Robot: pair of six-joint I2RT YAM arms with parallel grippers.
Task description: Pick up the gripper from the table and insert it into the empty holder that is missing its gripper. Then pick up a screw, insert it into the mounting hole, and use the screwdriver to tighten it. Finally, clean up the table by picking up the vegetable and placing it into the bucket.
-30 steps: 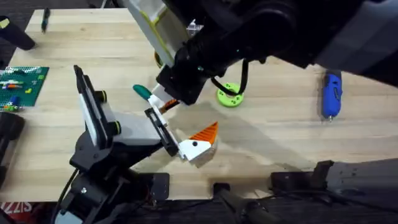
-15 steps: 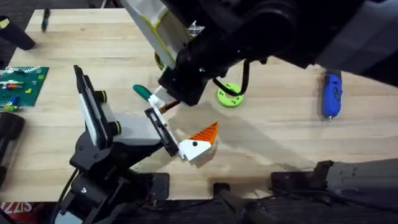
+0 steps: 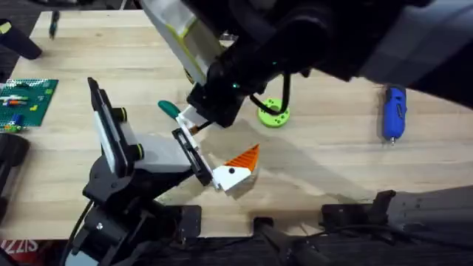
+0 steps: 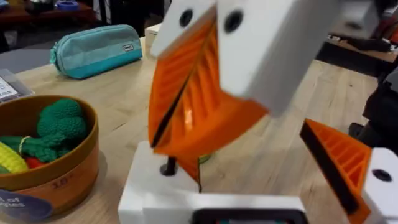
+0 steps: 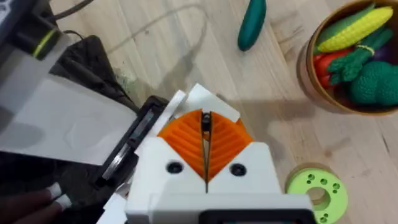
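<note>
The holder (image 3: 148,159) stands at the table's (image 3: 332,162) front left, on my left arm. Its twin piece with a black dot (image 3: 233,172) (image 4: 373,180) sits at one end of the black plate. The white gripper block (image 4: 211,199) (image 5: 205,99) sits at the other end, so my left gripper (image 3: 211,148) stands open. My right gripper (image 3: 194,120) (image 5: 205,134) reaches across onto that block, orange pads shut on a small dark screw (image 4: 168,168). A green vegetable (image 3: 170,109) (image 5: 252,23) lies just beyond. The blue screwdriver (image 3: 394,112) lies far right.
The orange-brown bucket (image 5: 323,93) (image 4: 56,180) holds toy corn and broccoli, close behind the right gripper. A lime-green ring (image 3: 273,113) lies beside it. A green brick plate (image 3: 26,100) sits at the left edge, and a teal pouch (image 4: 96,50) lies farther back.
The right arm has shifted slightly over the holder, while its fingertips stay at the same end of the plate. Nothing else has moved.
</note>
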